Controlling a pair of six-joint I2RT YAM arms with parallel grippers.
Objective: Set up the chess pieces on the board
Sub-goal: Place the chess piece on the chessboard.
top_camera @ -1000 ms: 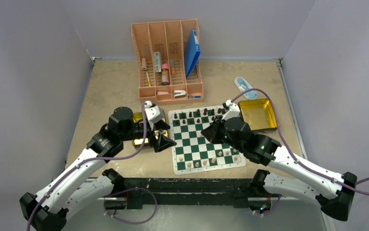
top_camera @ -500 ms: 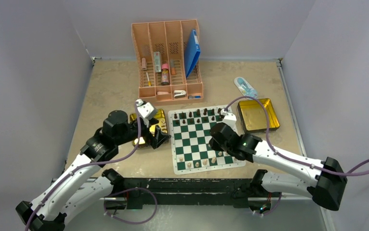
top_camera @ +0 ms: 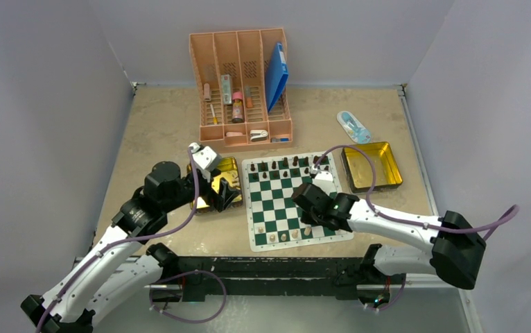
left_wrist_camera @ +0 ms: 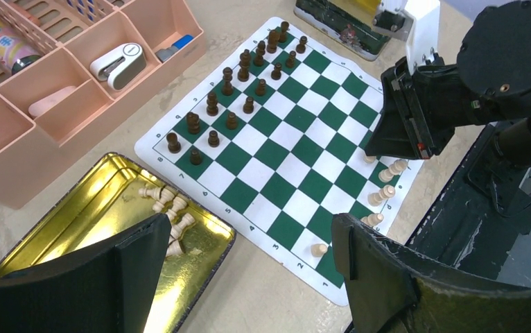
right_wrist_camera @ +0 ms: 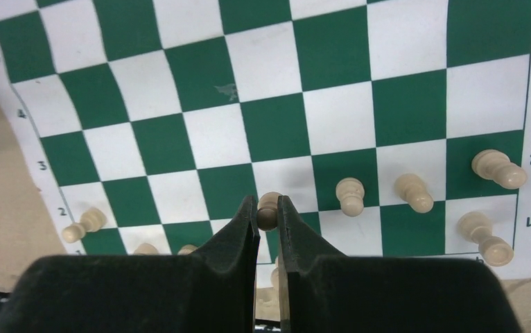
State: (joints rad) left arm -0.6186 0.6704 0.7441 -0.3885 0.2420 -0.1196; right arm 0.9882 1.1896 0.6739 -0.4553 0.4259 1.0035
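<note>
On the green-and-white board (top_camera: 276, 201), dark chessmen (top_camera: 285, 164) fill far rows, pale chessmen (right_wrist_camera: 350, 195) dot near rows.

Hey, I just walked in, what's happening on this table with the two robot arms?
The two arms are setting up a chess set. The right gripper has its fingers shut on a pale pawn over the near rows of the board, where other pale pieces already stand. The left gripper hangs open above the gold tin, which holds a few more. The dark pieces stand along the far two rows.
</note>
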